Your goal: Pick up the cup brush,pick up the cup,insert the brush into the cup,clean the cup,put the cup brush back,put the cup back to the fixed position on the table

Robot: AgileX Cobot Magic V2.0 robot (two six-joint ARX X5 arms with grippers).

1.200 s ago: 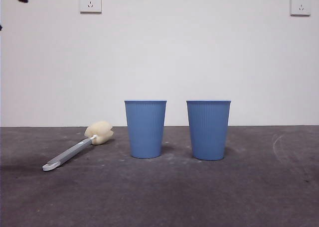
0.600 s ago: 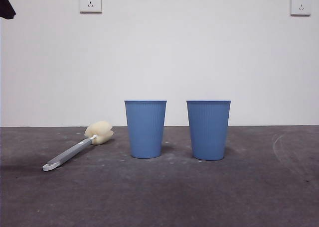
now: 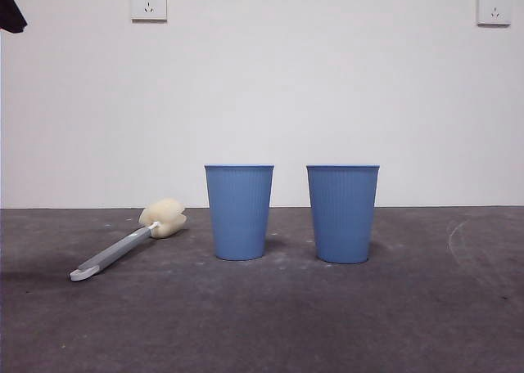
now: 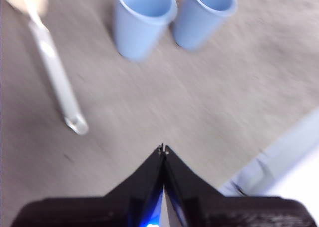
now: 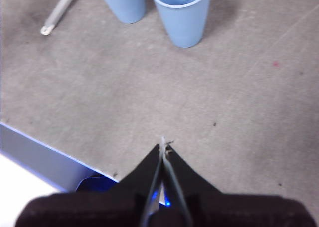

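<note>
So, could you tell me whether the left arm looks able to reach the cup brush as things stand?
Probably yes: the cup brush lies alone on the table, apart from both cups, and nothing lies between it and the left gripper, whose jaws are shut.

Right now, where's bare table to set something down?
Bare: the table in front of both tumblers, and beside the cup on the side away from its twin. Tight: the gap between the tumblers, and between the twin and the cup brush.
</note>
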